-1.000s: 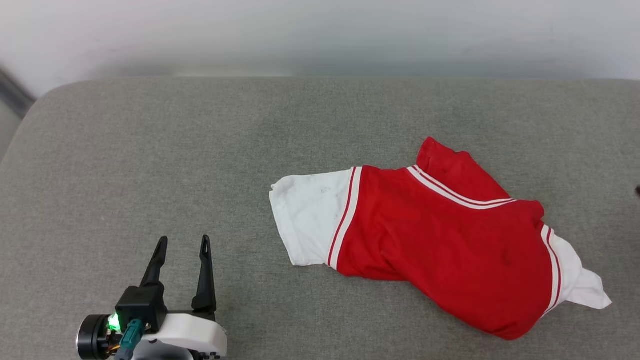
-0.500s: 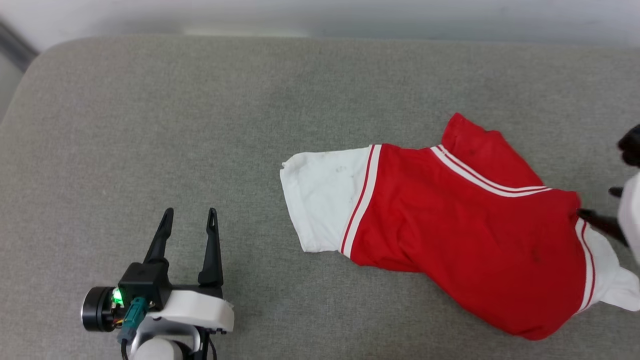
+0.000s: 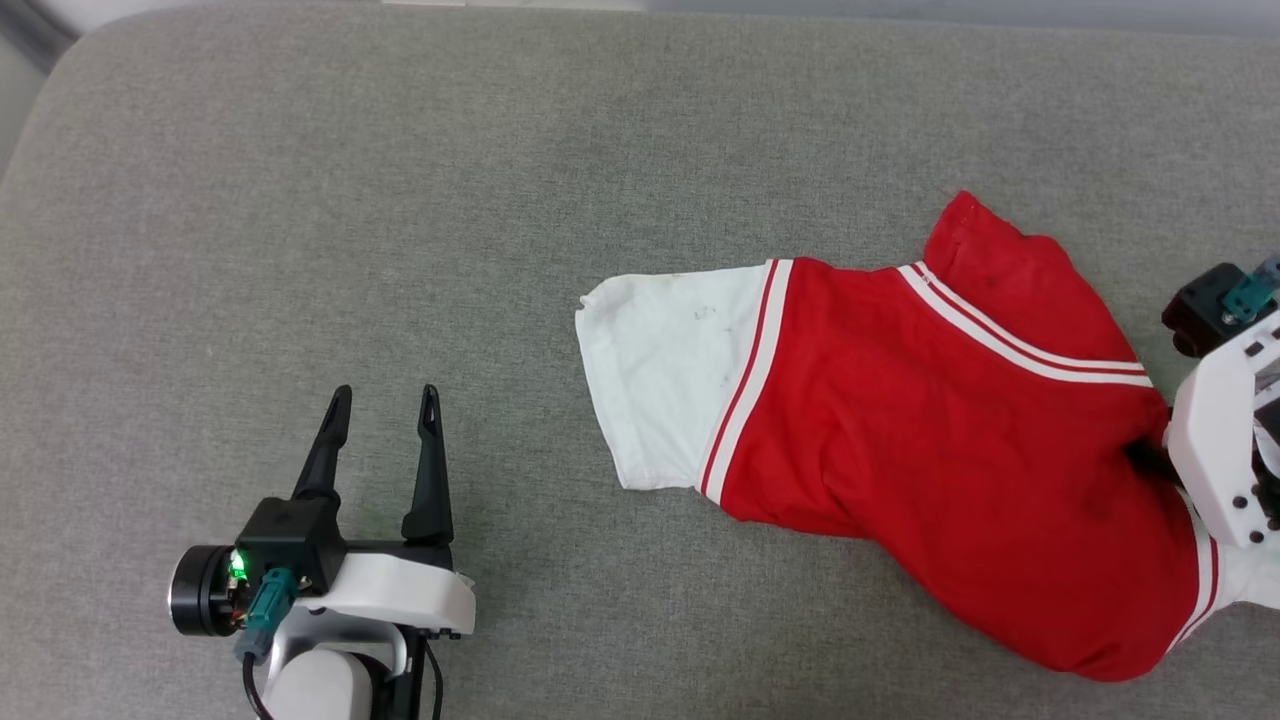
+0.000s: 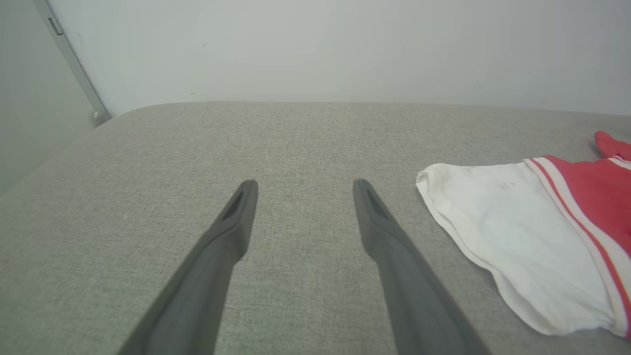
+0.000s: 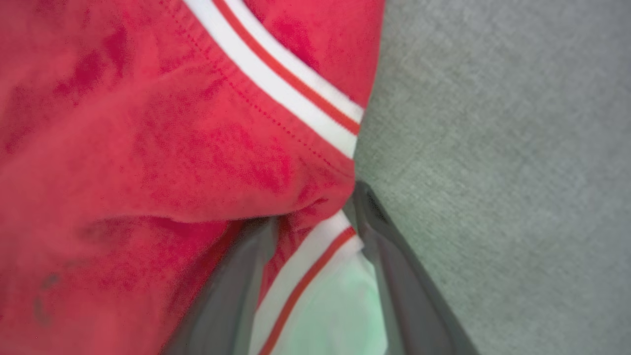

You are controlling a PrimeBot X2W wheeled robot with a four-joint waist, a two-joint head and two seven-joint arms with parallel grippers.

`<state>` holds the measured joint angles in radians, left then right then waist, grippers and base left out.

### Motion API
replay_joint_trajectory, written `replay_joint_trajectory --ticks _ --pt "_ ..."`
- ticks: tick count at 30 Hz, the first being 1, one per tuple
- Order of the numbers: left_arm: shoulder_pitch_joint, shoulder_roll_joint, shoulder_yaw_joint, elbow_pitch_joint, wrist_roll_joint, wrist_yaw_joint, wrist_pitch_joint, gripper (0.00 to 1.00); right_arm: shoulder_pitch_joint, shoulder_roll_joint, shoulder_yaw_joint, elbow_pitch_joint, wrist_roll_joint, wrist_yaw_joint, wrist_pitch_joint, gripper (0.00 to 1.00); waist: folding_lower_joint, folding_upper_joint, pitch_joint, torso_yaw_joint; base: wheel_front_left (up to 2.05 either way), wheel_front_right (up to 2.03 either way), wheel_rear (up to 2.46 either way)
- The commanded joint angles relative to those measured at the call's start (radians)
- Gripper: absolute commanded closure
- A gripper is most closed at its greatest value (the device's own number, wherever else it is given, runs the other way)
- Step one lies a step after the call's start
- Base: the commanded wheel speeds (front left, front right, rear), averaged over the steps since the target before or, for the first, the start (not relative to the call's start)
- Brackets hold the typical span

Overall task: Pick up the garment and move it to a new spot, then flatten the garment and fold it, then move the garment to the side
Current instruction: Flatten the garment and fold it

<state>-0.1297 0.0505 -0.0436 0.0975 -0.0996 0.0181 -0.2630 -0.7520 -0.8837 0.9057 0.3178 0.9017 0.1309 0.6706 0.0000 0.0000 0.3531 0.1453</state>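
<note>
Loosely rumpled red garment, white stripe-trimmed sleeves

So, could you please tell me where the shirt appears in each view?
Head view: shirt, centre to right edge.
Left wrist view: shirt at right edge, white sleeve nearest.
Right wrist view: shirt across left half, between fingers of the right gripper.
Shared landmark: the grey cushion.

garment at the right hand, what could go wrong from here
1. The right hand straddles a bunched fold at the striped sleeve seam of the garment; closing may pinch several layers, so it lifts as a clump.
2. The left hand rests open, apart from the white sleeve; a one-handed lift would probably drag the far end across the grey cushion.
</note>
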Motion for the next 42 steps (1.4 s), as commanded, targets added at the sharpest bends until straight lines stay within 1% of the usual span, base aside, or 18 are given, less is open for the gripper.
replay_joint_trajectory --ticks 1,5,10,15,19,23,24,25,26,28,29,30,35,36,37,38,39,42 --pt "-0.014 0.000 0.002 0.000 0.000 0.002 -0.003 0.00 -0.007 0.016 0.022 0.002 -0.008 0.000 -0.017 1.00 0.0000 0.0000 -0.008 -0.002 0.00 0.00 0.00" --pt "-0.019 0.000 0.001 0.001 -0.002 0.000 -0.003 0.00 -0.116 -0.017 -0.008 -0.021 -0.018 -0.001 -0.078 1.00 0.0000 0.0000 -0.020 0.002 0.00 0.00 0.00" --pt "-0.022 0.000 -0.003 -0.003 -0.006 -0.004 -0.003 0.00 -0.232 -0.002 0.010 -0.001 -0.066 -0.001 -0.094 1.00 0.0000 0.0000 -0.011 0.017 0.00 0.00 0.00" --pt "-0.029 0.000 -0.009 -0.007 -0.013 -0.001 -0.003 0.00 -0.283 0.085 0.065 0.104 -0.095 -0.001 -0.084 1.00 0.0000 0.0000 0.019 0.029 0.00 0.00 0.00" --pt "-0.036 0.000 -0.017 -0.003 -0.015 0.001 -0.003 0.00 -0.248 0.165 0.114 0.224 -0.096 0.000 -0.106 1.00 0.0000 0.0000 0.031 0.034 0.00 0.00 0.00" --pt "-0.036 0.000 -0.007 0.005 -0.002 -0.001 -0.003 0.00 -0.225 0.212 0.145 0.297 -0.066 0.000 -0.161 1.00 0.0000 0.0000 0.011 0.029 0.00 0.00 0.00" --pt "-0.034 0.000 -0.002 0.006 0.001 -0.004 -0.003 0.00 -0.227 0.215 0.149 0.306 -0.060 0.000 -0.182 0.80 0.0000 0.0000 0.003 0.024 0.00 0.00 0.00" --pt "-0.032 0.000 0.004 0.009 0.005 -0.007 -0.003 0.00 -0.230 0.215 0.149 0.314 -0.050 0.000 -0.206 0.24 0.0000 0.0000 -0.008 0.019 0.00 0.00 0.00" --pt "-0.031 0.001 0.010 0.011 0.009 -0.009 -0.003 0.00 -0.233 0.213 0.143 0.320 -0.038 0.000 -0.230 0.00 0.0000 0.0000 -0.020 0.013 0.00 0.00 0.00" --pt "-0.032 0.004 0.016 0.011 0.011 -0.014 -0.003 0.00 -0.238 0.209 0.139 0.317 -0.033 0.000 -0.261 0.00 0.0000 0.0000 -0.033 0.006 0.00 0.00 0.00" --pt "-0.038 0.010 0.029 0.013 0.012 -0.027 -0.003 0.00 -0.251 0.192 0.143 0.303 -0.045 0.000 -0.336 0.00 0.0000 0.0000 -0.059 -0.007 0.00 0.00 0.00" --pt "-0.038 0.010 0.029 0.013 0.012 -0.027 -0.003 0.00 -0.251 0.192 0.143 0.303 -0.045 0.000 -0.336 0.00 0.0000 0.0000 -0.059 -0.007 0.00 0.00 0.00" --pt "-0.097 0.057 0.048 0.024 0.026 -0.070 -0.003 0.00 -0.232 0.169 0.060 0.272 -0.072 0.000 -0.642 0.00 0.0000 0.0000 -0.125 -0.050 0.00 0.00 0.00" --pt "-0.097 0.057 0.048 0.024 0.026 -0.070 -0.003 0.00 -0.232 0.169 0.060 0.272 -0.072 0.000 -0.642 0.00 0.0000 0.0000 -0.125 -0.050 0.00 0.00 0.00" --pt "-0.134 0.081 0.043 0.041 0.031 -0.083 -0.003 0.00 -0.208 0.168 0.013 0.263 -0.097 0.000 -0.738 0.00 0.0000 0.0000 -0.139 -0.062 0.00 0.00 0.00" --pt "-0.157 0.094 0.039 0.051 0.034 -0.091 -0.003 0.00 -0.196 0.169 -0.019 0.261 -0.108 0.000 -0.783 0.00 0.0000 0.0000 -0.143 -0.068 0.00 0.00 0.00" --pt "-0.157 0.094 0.039 0.051 0.034 -0.091 -0.003 0.00 -0.196 0.169 -0.019 0.261 -0.108 0.000 -0.783 0.00 0.0000 0.0000 -0.143 -0.068 0.00 0.00 0.00" --pt "-0.235 0.131 0.029 0.077 0.031 -0.110 0.024 0.00 -0.142 0.185 -0.123 0.247 -0.159 0.000 -0.883 0.00 0.0000 0.0000 -0.150 -0.086 0.00 0.00 0.00"
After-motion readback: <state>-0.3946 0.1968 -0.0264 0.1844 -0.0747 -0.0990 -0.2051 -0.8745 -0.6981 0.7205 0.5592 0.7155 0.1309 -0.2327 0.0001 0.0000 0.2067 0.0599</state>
